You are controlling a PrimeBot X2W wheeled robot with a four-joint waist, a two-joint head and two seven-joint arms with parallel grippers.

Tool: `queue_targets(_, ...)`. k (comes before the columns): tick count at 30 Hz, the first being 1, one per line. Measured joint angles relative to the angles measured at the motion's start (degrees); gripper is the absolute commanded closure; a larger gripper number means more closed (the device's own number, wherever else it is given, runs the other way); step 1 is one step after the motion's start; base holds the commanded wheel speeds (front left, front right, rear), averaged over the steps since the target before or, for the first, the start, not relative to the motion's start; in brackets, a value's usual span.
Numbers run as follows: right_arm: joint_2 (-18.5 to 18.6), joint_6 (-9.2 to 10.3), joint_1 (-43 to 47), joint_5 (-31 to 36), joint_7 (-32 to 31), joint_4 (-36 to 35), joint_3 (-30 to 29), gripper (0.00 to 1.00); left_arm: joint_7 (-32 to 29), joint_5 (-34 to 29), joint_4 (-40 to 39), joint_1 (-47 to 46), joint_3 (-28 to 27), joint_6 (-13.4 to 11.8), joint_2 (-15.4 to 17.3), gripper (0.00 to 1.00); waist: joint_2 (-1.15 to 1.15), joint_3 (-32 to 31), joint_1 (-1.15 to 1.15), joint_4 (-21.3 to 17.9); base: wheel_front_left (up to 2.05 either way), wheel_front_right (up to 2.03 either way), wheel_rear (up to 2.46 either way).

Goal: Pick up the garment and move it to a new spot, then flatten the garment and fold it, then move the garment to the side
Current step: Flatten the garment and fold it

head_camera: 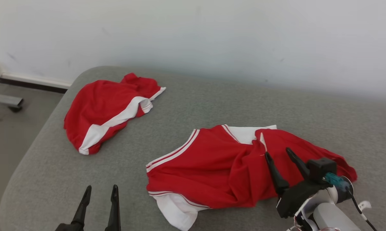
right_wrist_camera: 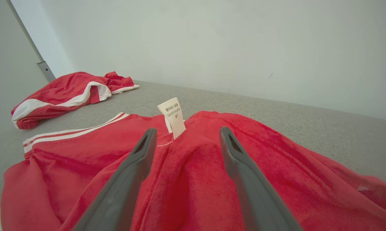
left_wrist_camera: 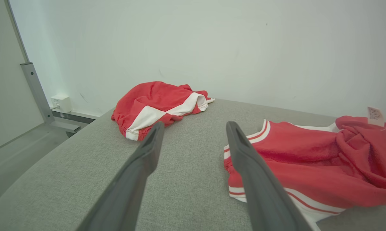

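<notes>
A red garment with white striped trim lies rumpled on the grey padded table, its right half bunched into folds. My right gripper hovers open just above that bunched part, fingers pointing at the white care label; nothing sits between the fingers. In the right wrist view the gripper frames the label and the red cloth. My left gripper is open over bare table, left of the garment's striped edge, apart from it.
A second red and white garment lies crumpled at the table's far left corner. The rounded left table edge drops to the floor. A white wall stands behind the table. Bare grey surface lies between the two garments.
</notes>
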State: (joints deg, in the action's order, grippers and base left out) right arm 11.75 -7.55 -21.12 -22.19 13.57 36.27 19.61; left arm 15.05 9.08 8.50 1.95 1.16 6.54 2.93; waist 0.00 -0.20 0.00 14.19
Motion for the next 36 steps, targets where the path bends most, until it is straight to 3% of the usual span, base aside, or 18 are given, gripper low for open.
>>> queue_targets(6, -0.8, 0.00, -6.4, -1.4, -0.9, 11.4, 2.1, 0.00, 0.0, 0.7, 0.5, -0.9, 1.0, -0.1, 0.0, 0.00, 0.00, 1.2, 0.00, 3.8, 0.00, 0.00, 0.00)
queue_targets(7, -1.0, 0.00, -7.2, -1.5, -1.1, 13.3, 2.1, 0.13, 0.0, 0.8, 0.5, -0.9, 1.2, -0.1, 0.0, 0.00, 0.00, 1.4, 0.00, 4.3, 0.00, 0.00, 0.00)
queue_targets(8, -1.1, 0.00, -8.0, -1.8, -1.6, 15.1, 2.1, 0.13, 0.0, 1.0, 0.6, -0.9, 1.2, -0.3, 0.0, 0.00, 0.00, 1.6, 0.00, 4.8, 0.00, 0.00, 0.00)
queue_targets(9, -1.4, 0.00, -8.4, -2.1, -1.6, 16.4, 2.0, 1.00, 0.0, 1.1, 0.5, -0.9, 1.2, -0.5, 0.0, 0.00, 0.00, 1.8, 0.00, 5.2, 0.00, 0.00, 0.00)
queue_targets(13, -2.2, 0.00, -9.9, -2.9, -0.2, 18.8, 2.5, 1.00, 0.0, 1.5, 0.4, -0.9, 1.2, -1.0, 0.0, 0.00, 0.00, 2.7, 0.01, 6.0, 0.00, 0.00, 0.00)
queue_targets(18, -2.2, 0.00, -9.2, -4.3, 1.3, 15.8, 2.2, 1.00, 0.0, 1.5, 0.4, -0.8, 0.6, -1.1, 0.0, 0.00, 0.00, 2.4, 0.00, 5.2, 0.00, 0.00, 0.00)
queue_targets(28, -1.4, 0.00, 13.7, -3.1, 1.6, -14.0, -7.6, 1.00, 0.0, 2.0, -0.1, 1.8, 0.4, -1.6, 0.0, 0.00, 0.00, 0.4, -0.01, 0.2, 0.00, 0.00, 0.00)
queue_targets(34, -4.2, 0.00, 23.9, -3.5, 1.5, -19.1, -11.8, 1.00, 0.0, 2.6, -0.4, 1.9, 0.2, -2.0, 0.0, 0.00, 0.00, 0.6, -0.01, -3.5, 0.00, 0.00, 0.00)
queue_targets(35, -4.5, 0.00, 24.7, -3.5, 1.6, -19.0, -11.9, 0.46, 0.0, 2.6, -0.4, 1.9, 0.3, -2.0, 0.0, 0.00, 0.00, 0.7, -0.01, -4.1, 0.00, 0.00, 0.00)
queue_targets(36, -4.9, 0.00, 25.1, -3.5, 1.5, -18.7, -11.9, 0.00, 0.0, 2.6, -0.4, 1.9, 0.3, -2.0, 0.0, 0.00, 0.00, 0.8, -0.01, -4.6, 0.00, 0.00, 0.00)
